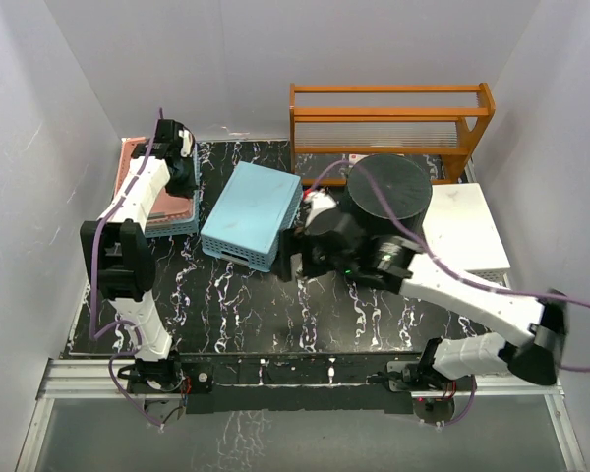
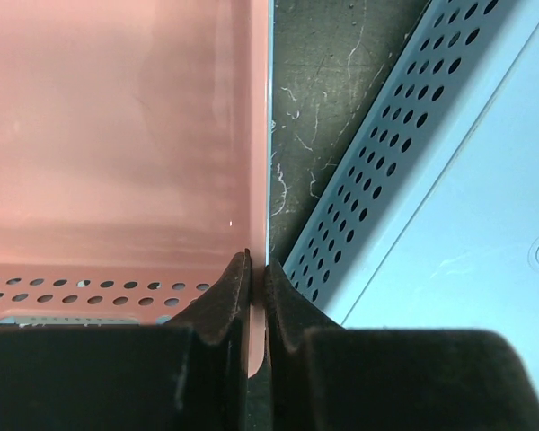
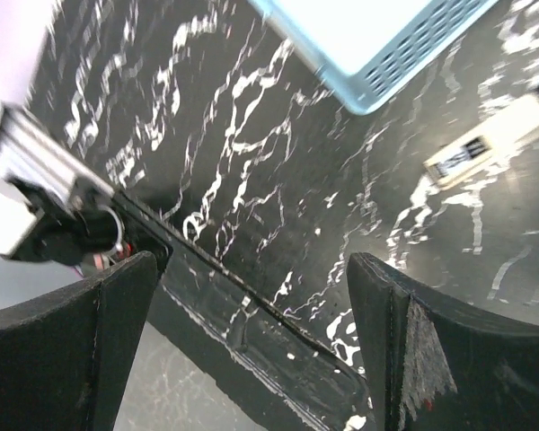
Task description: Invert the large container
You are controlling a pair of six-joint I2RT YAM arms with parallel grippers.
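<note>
The table (image 1: 236, 315) shows dark and marbled. At its back right, in front of the rack (image 1: 393, 108), the bucket (image 1: 388, 185) stands with a flat, round black face up. My right arm hides its near side, so I cannot make out a rim. The blue basket (image 1: 251, 211) lies to its left and the white basket (image 1: 462, 226) to its right. My left gripper (image 2: 259, 278) pinches the pink basket's (image 2: 117, 135) wall, and from above my arm covers much of that basket. My right gripper (image 3: 251, 265) gapes wide over the table, holding nothing.

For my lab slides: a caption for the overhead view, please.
Black bucket stands base-up by the wooden rack, right arm alongside; blue basket overturned mid-table.
</note>
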